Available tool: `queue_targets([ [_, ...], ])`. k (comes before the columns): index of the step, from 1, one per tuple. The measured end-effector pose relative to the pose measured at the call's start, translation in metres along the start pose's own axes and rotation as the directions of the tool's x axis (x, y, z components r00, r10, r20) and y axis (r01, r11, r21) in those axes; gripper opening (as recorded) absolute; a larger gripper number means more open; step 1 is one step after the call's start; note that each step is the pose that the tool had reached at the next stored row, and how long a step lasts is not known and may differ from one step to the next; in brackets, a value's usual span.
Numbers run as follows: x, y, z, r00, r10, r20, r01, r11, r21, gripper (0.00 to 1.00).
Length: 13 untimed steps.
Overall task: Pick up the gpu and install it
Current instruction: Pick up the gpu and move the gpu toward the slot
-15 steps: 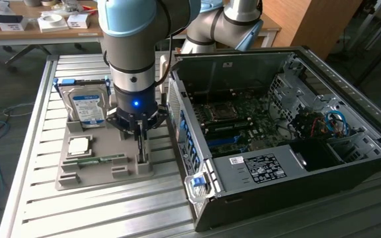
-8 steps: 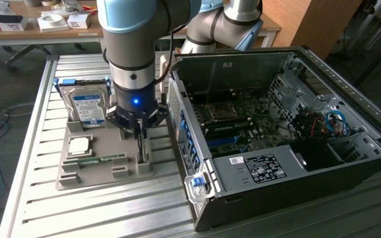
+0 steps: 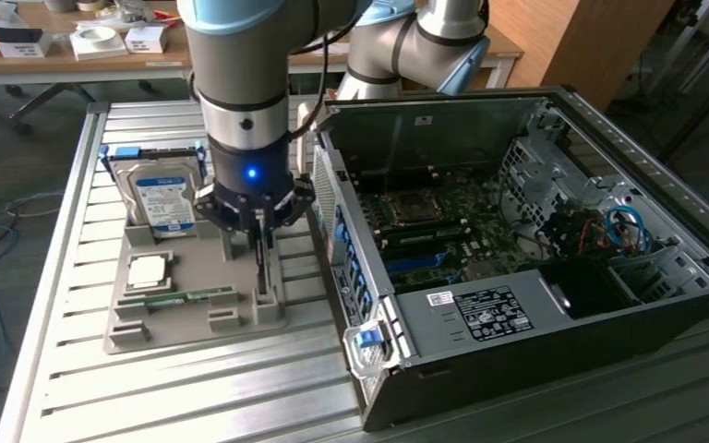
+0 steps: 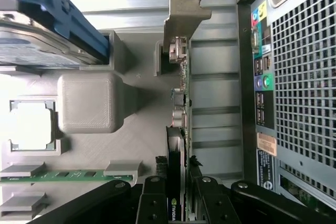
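As seen from the exterior view, the end effector is clamped on the gpu, which stands on edge along the side of the grey holder nearest the computer case; at the wrist, its fingers press the card's two faces

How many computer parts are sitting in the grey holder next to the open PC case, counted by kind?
hard drive: 1
processor chip: 1
memory stick: 1
gpu: 1
Total: 4
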<state>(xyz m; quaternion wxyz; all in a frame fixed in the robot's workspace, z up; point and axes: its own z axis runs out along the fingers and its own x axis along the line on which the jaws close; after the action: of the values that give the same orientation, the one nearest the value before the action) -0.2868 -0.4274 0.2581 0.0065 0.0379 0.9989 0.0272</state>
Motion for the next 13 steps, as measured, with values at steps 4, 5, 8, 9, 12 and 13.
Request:
queue_targets([
  [4,0.000,0.0009,-0.0152,1.0000,0.000,0.0019,0.000,1.0000,-0.0002,0.26],
  [5,0.000,0.0011,-0.0190,1.0000,0.000,0.0024,0.000,1.0000,-0.0002,0.26],
  [8,0.000,0.0017,-0.0302,1.0000,0.000,0.0038,0.000,1.0000,-0.0003,0.26],
  [9,0.000,0.0019,-0.0338,1.0000,0.000,0.0043,0.000,1.0000,-0.0004,0.26],
  [12,0.000,0.0024,-0.0437,1.0000,0.000,0.0062,0.000,1.0000,-0.0010,0.26],
  [13,0.000,0.0026,-0.0461,1.0000,0.000,0.0069,0.000,1.0000,-0.0015,0.26],
])
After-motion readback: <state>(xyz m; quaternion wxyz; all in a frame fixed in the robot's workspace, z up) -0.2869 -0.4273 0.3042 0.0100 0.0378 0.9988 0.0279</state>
